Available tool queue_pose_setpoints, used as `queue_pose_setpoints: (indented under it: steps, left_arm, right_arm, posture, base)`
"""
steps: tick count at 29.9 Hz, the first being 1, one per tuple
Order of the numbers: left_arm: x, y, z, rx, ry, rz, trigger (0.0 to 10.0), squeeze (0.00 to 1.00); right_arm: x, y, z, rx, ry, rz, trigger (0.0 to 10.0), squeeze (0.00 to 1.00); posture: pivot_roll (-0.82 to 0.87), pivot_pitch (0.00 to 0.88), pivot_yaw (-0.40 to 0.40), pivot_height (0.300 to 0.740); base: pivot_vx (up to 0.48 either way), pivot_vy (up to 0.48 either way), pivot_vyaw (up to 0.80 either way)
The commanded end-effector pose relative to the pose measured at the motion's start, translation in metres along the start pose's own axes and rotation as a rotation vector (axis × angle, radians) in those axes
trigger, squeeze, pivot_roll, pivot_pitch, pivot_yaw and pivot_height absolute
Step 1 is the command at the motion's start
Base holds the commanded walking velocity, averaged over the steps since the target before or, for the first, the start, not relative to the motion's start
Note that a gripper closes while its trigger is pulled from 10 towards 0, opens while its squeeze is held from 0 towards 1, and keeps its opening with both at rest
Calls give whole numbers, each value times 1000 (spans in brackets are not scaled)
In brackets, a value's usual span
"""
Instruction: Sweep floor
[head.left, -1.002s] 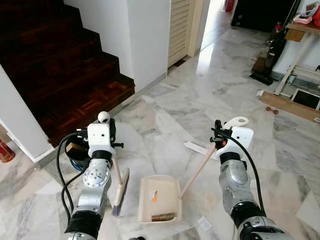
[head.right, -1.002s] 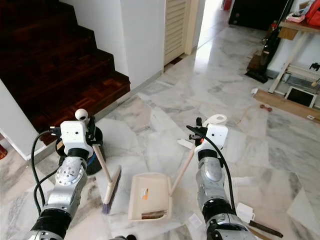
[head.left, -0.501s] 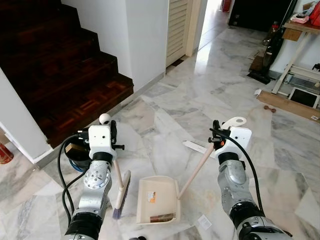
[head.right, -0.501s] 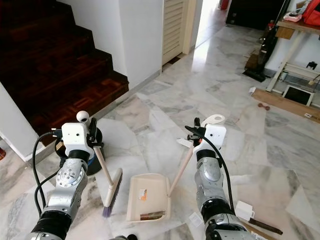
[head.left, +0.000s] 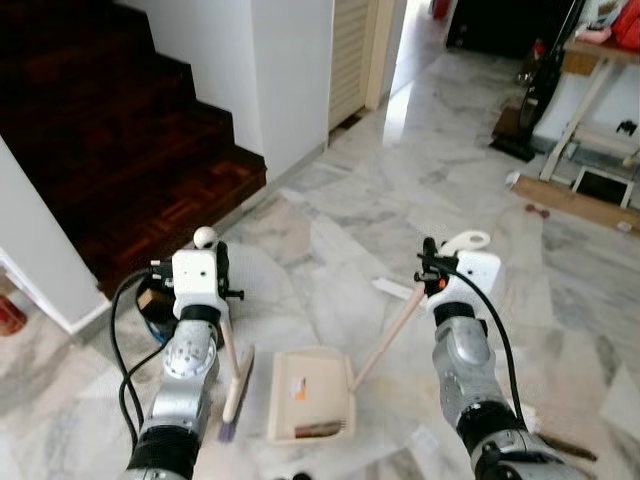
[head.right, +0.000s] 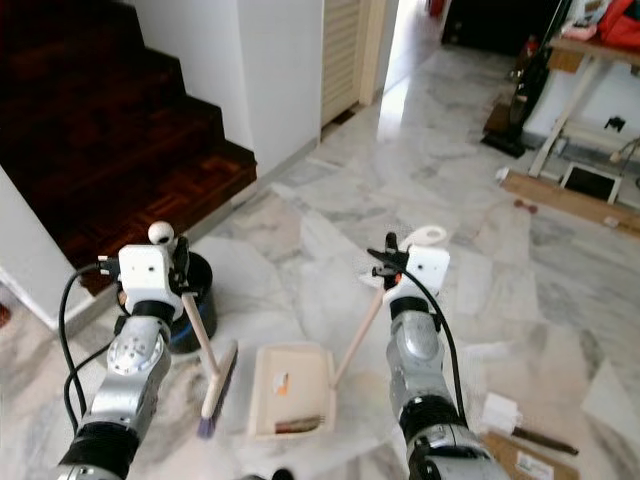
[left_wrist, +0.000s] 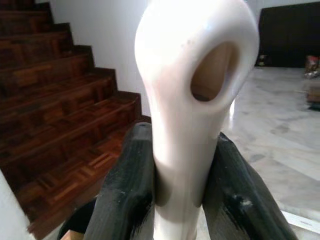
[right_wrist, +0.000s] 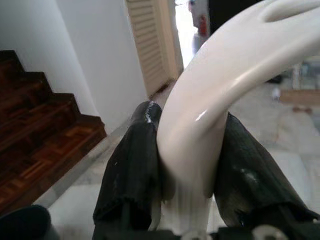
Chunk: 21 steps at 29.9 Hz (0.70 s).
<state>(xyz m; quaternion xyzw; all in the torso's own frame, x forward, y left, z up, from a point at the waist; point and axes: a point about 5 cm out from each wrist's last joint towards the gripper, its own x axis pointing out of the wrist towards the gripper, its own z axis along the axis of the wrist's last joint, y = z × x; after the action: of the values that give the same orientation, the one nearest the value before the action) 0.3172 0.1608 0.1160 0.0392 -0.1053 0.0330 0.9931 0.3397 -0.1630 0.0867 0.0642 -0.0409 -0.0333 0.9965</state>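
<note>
**Broom and dustpan in hand, debris already in the pan**

The left gripper (left_wrist: 182, 200) clamps the broom (head.left: 236, 375), bristles on the floor below it. The right gripper (right_wrist: 187, 175) clamps the dustpan (head.left: 308, 396) handle, the pan lying down-left of it, holding scraps. Tilting the pan could spill them. Polished marble floor (head.left: 400, 200); dark wooden stairs (head.left: 120, 150) rise beyond the left gripper.
</note>
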Motion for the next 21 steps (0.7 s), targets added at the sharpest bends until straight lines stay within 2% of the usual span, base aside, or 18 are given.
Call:
queue_pose_setpoints:
  steps: [1, 21]
  left_arm:
    - [8, -1, 15, -6, -58, -6, 10000, 0]
    - [9, -3, 16, -7, -52, -17, 10000, 0]
  right_arm:
    - [6, -1, 11, 2, -47, -6, 10000, 0]
    - [5, 0, 10, 6, -45, -10, 10000, 0]
  posture:
    - [82, 0, 8, 740]
    - [83, 0, 14, 740]
  base:
    - [0, 416, 0]
    - [0, 411, 0]
